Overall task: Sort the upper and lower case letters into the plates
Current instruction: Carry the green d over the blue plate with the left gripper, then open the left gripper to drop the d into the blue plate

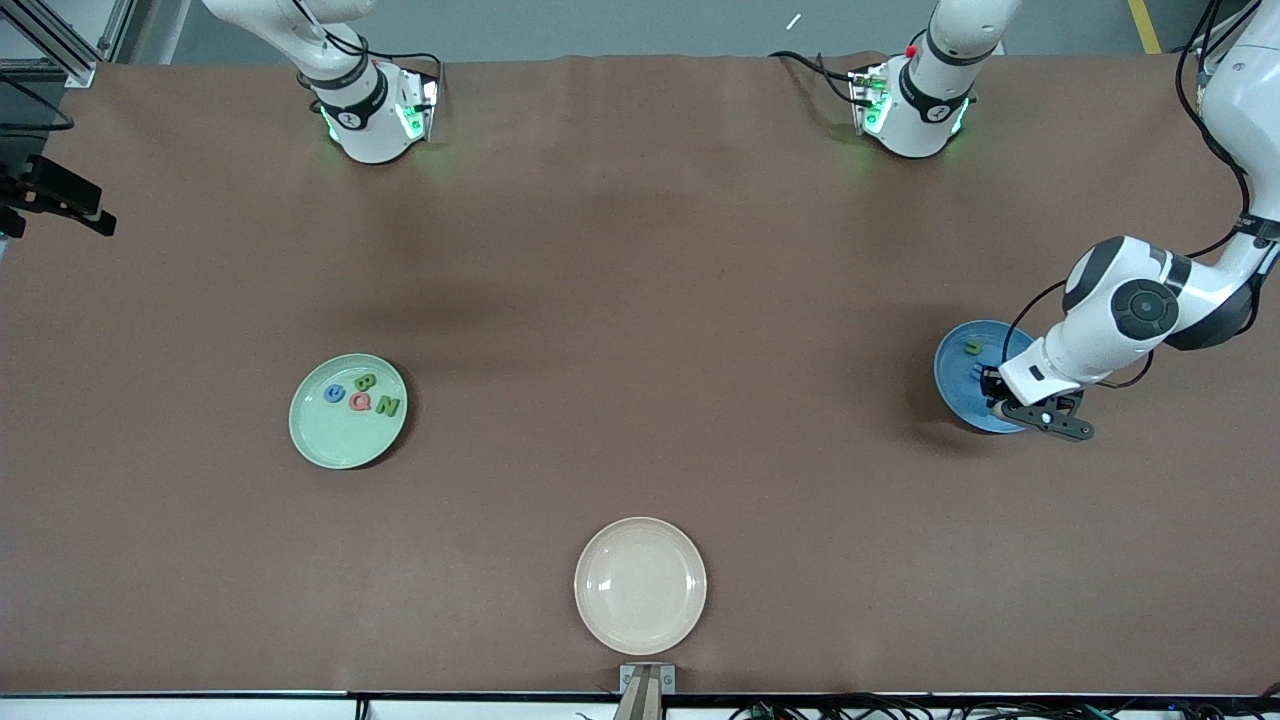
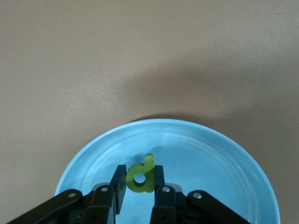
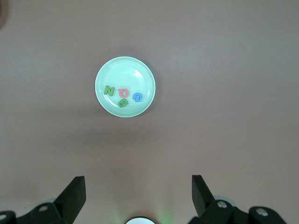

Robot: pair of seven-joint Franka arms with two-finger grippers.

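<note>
We are seeing a small green p (image 2: 140,176), chunky, with a round hole, between the opening fingers of the left gripper (image 2: 139,186) over the blue plate (image 2: 224,158) (right gripper (image 3: 138,198) is waiting wide open).

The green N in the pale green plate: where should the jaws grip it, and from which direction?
Probably from straight above, gripping across the two outer strokes of the green N. It lies flat at the edge of the cluster in the pale green plate, but the red Q lies close beside it.

Green p (image 2: 140,176) flat over the blue plate (image 1: 955,385); 4 capitals (image 1: 361,394) lie in the green plate (image 1: 325,440).
</note>
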